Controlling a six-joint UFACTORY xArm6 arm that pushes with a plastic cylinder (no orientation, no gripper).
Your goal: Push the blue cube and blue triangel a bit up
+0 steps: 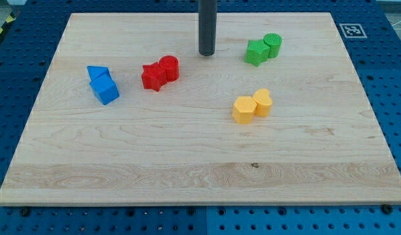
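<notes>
The blue cube [106, 89] lies at the view's left on the wooden board [200, 150]. The blue triangle [96, 72] touches it just above and slightly left. My tip [207, 53] is at the view's top centre, far to the right of both blue blocks and a little above their level. It touches no block.
A red star-shaped block [152, 76] and a red round block [169, 67] sit together between my tip and the blue blocks. A green pair [263, 49] lies right of my tip. A yellow pair [251, 106] lies at centre right.
</notes>
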